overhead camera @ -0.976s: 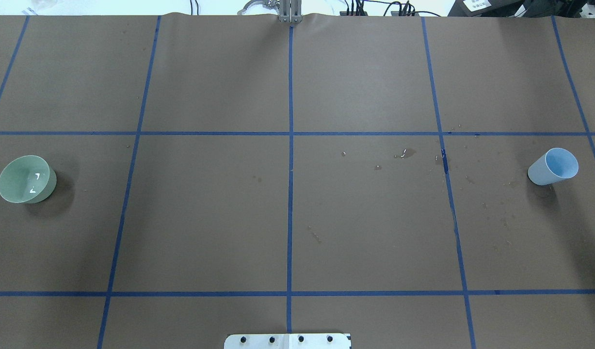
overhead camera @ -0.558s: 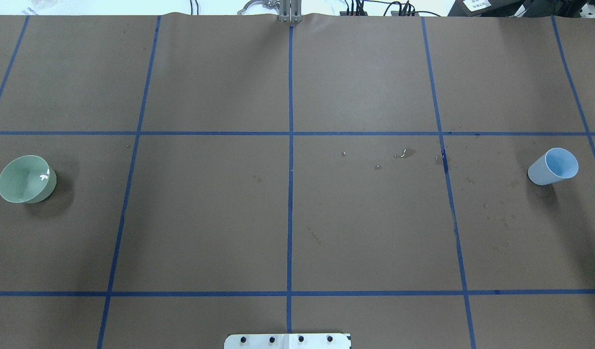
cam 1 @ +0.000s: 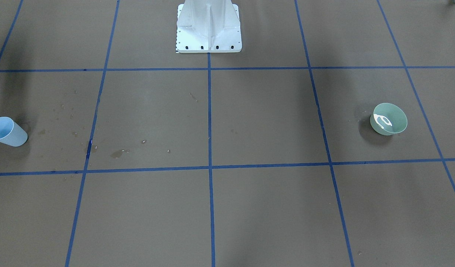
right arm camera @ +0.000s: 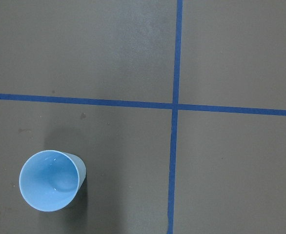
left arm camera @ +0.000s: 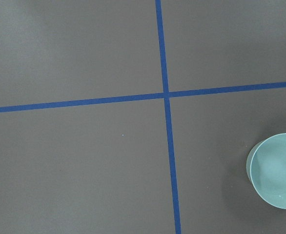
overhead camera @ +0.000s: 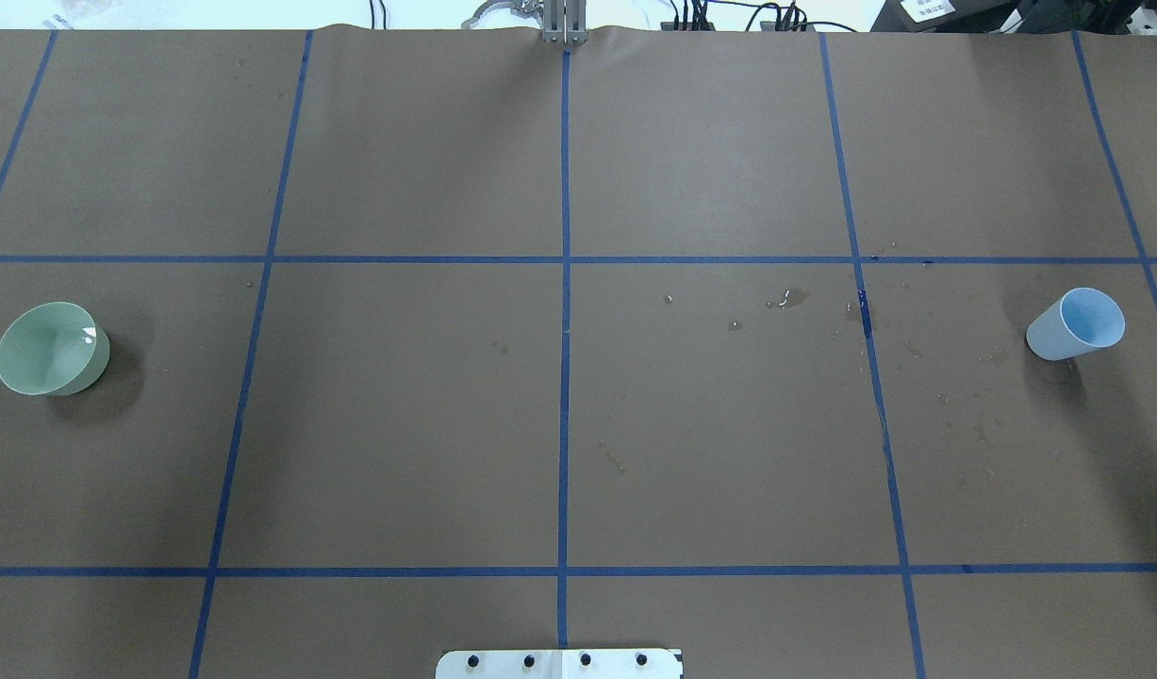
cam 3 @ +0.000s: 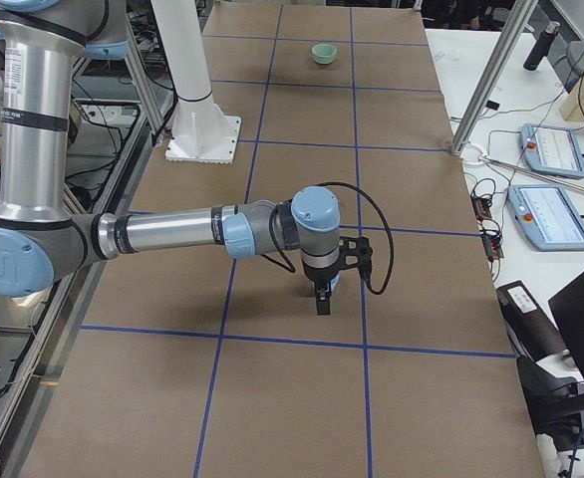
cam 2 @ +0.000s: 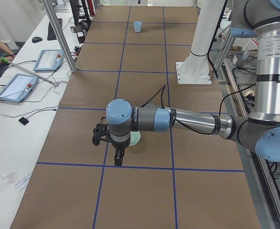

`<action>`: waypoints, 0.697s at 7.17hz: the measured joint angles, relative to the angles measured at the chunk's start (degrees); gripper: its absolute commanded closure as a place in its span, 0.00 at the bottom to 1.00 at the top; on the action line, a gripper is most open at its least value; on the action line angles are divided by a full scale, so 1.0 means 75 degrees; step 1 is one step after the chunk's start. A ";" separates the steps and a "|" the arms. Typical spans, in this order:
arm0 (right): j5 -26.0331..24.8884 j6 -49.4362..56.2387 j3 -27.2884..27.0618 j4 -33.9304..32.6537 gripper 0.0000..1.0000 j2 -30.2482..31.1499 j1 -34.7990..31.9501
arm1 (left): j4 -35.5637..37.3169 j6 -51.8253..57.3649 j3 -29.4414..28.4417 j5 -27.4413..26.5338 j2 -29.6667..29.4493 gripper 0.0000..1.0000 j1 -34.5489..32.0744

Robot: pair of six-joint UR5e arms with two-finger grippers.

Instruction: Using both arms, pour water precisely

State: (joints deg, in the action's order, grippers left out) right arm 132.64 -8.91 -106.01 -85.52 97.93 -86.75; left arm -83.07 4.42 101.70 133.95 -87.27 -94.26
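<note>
Glints on the water (overhead camera: pixel 90 332) have shrunk since a second ago to one small fleck by the rim of the green bowl (overhead camera: pixel 45 351); the bowl and the blue cup (overhead camera: pixel 1076 325) have stayed put.

The left gripper (cam 2: pixel 118 156) hangs fingers-down close by the bowl, on the left arm (cam 2: pixel 188 121), which is stretched level above the table (overhead camera: pixel 399 424). The right gripper (cam 3: pixel 321 299) hangs the same way from the right arm (cam 3: pixel 172 231), with the cup mostly hidden behind it. Only the side views catch the arms, and from them I cannot tell whether either pincer is wide or narrow.

The bowl stands near the overhead view's left border and the cup near its right, well apart. Between them runs broad brown paper crossed by blue tape lines (overhead camera: pixel 564 377) and marked with a few wet spots (overhead camera: pixel 793 298). The white pedestal (cam 1: pixel 208 26) stands at the robot's side, midway.

The front view shows the water as a looped white ripple low in the bowl, where the overhead view gives only the fleck. Each wrist view looks straight down into its vessel. Both stand upright, mouths up, the cup's long axis vertical.
</note>
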 measured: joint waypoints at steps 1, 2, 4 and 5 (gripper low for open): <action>0.0067 0.0002 0.0000 -0.0118 0.00 -0.0018 0.0000 | 0.0034 -0.0091 -0.0028 0.0000 -0.0014 0.01 0.0024; 0.0107 0.0006 -0.0013 -0.0320 0.00 -0.0037 0.0011 | 0.0132 -0.0132 -0.0050 0.0000 -0.0023 0.01 0.0055; 0.0135 0.0063 -0.0060 -0.0723 0.00 -0.0058 0.0105 | 0.0499 -0.0150 -0.0057 -0.0008 -0.0122 0.01 0.0167; 0.0141 0.0193 -0.0063 -0.0885 0.00 -0.0060 0.0141 | 0.0626 -0.0147 -0.0046 -0.0010 -0.0147 0.01 0.0204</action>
State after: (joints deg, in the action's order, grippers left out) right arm 133.69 -7.46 -106.48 -92.15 97.48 -85.69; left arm -78.37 3.31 101.35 133.87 -88.37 -92.73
